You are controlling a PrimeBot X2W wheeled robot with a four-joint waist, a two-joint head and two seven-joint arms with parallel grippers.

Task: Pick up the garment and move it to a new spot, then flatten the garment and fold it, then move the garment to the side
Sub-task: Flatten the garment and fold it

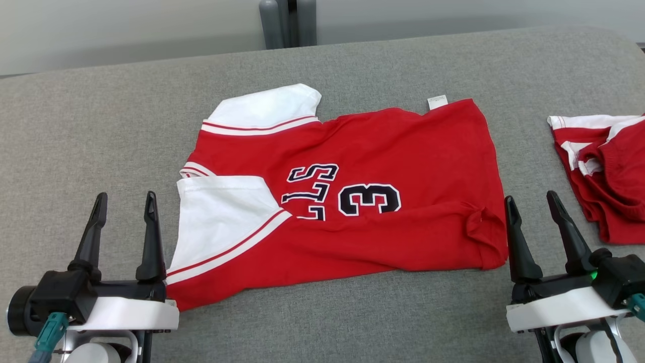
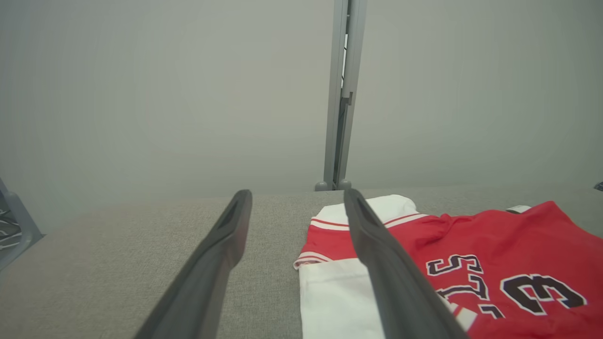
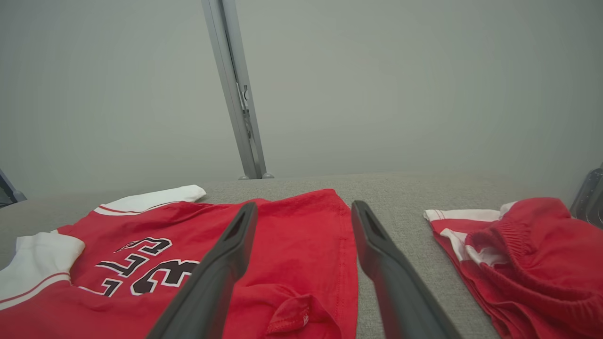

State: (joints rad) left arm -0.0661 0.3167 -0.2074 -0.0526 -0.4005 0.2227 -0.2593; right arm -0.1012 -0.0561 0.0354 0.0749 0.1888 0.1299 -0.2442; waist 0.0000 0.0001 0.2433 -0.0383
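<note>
The red jersey [image 1: 403, 151] lies spread across the middle of the grey bench [image 1: 101, 126], with its white sleeves toward the left edge and its hem toward the right. Its near side is folded over the front, hiding part of the lettering. The near hem corner [image 1: 481, 224] is turned over on itself, and soft wrinkles run under the numerals.

The left gripper [image 1: 126, 196] hangs just beside the near sleeve [image 1: 221, 217] with its fingers spread wide and nothing between them. The right gripper [image 1: 530, 197] hangs just beside the turned corner, also spread and empty. A second red and white garment [image 1: 615, 176] lies crumpled at the right edge, apart from the jersey.

The step in hand looks like flattening before the fold. It would go best if the folded near side and the turned corner are smoothed out first. Then each gripper should pinch only the jersey's near edge, at matching points, and both should lift together so the fold line runs straight.
</note>
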